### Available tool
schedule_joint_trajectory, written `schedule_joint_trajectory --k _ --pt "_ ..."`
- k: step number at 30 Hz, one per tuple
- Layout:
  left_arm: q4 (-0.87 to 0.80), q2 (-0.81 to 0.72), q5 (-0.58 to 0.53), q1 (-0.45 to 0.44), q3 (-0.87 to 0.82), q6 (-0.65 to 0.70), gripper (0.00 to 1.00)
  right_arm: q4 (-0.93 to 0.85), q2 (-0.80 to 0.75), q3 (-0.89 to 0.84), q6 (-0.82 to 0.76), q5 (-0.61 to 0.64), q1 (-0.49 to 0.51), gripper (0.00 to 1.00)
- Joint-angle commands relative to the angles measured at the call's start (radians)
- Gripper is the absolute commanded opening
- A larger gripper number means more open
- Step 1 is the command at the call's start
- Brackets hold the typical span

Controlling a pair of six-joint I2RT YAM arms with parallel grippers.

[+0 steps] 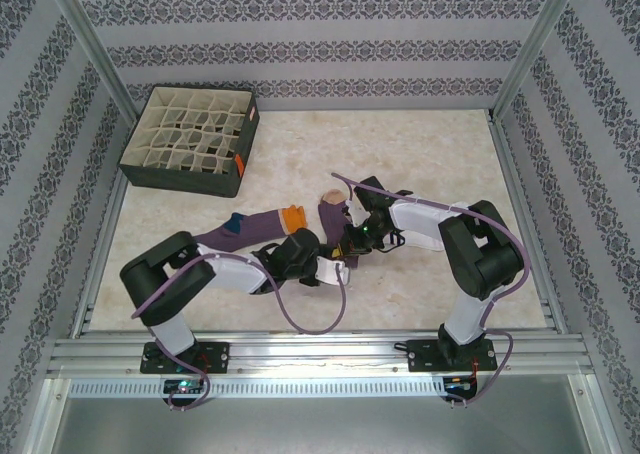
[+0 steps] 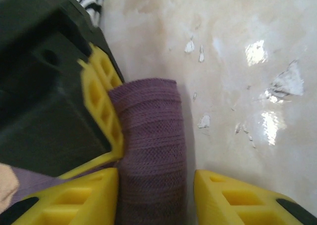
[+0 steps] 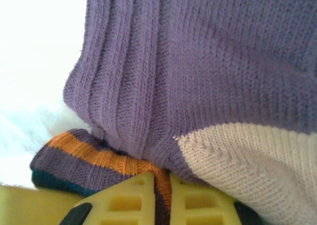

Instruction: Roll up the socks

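Observation:
Two purple socks lie mid-table. One sock (image 1: 255, 230) stretches left, with an orange patch and a teal patch. The other sock (image 1: 335, 212) ends in a tan toe. My left gripper (image 1: 318, 262) is open astride a rolled purple part (image 2: 151, 136): its left finger (image 2: 84, 197) touches the fabric and the right finger (image 2: 233, 200) stands a little off it. My right gripper (image 3: 169, 185) is shut on purple fabric with an orange stripe (image 3: 99, 158), beside a tan patch (image 3: 247, 165). The right gripper's yellow finger (image 2: 101, 101) presses the roll's far side.
A dark square box (image 1: 180, 179) with beige grid dividers stands at the back left. Patterned walls and metal rails (image 1: 520, 204) enclose the pale marbled table (image 1: 430, 154). Both arms meet low over its middle, their cables looping towards the near edge.

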Motion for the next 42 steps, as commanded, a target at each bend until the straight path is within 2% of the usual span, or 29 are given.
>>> schedule_joint_trajectory --k 1,3,5,9,12,20,24,30,37,42 --pt "-0.036 0.057 -0.018 -0.014 0.026 -0.021 0.38 -0.121 0.093 -0.064 -0.019 0.118 -0.004 0.07" --pt "-0.07 0.081 -0.025 -0.014 0.044 -0.041 0.34 -0.117 0.09 -0.064 -0.022 0.103 -0.005 0.09" --pt "-0.131 0.099 -0.02 -0.008 0.078 -0.09 0.29 -0.097 0.073 -0.072 -0.026 0.075 -0.006 0.16" --pt "-0.341 0.099 0.1 0.021 0.163 -0.174 0.09 -0.048 0.008 -0.101 -0.029 0.023 -0.016 0.37" --pt "-0.474 0.106 0.167 0.037 0.218 -0.229 0.0 -0.024 -0.054 -0.12 -0.027 -0.001 -0.045 0.44" --pt "-0.707 0.12 0.37 0.091 0.317 -0.335 0.0 0.114 -0.325 -0.224 0.022 -0.065 -0.165 0.48" --pt "-0.805 0.163 0.487 0.131 0.39 -0.385 0.0 0.146 -0.402 -0.261 0.011 -0.078 -0.179 0.49" --pt "-0.92 0.25 0.603 0.193 0.504 -0.458 0.0 0.165 -0.36 -0.289 -0.002 -0.101 -0.161 0.48" --pt "-1.149 0.397 0.69 0.218 0.689 -0.454 0.0 0.246 -0.288 -0.295 0.023 -0.116 -0.098 0.47" --pt "-1.161 0.457 0.713 0.234 0.731 -0.529 0.0 0.229 -0.231 -0.275 0.019 -0.087 -0.081 0.43"
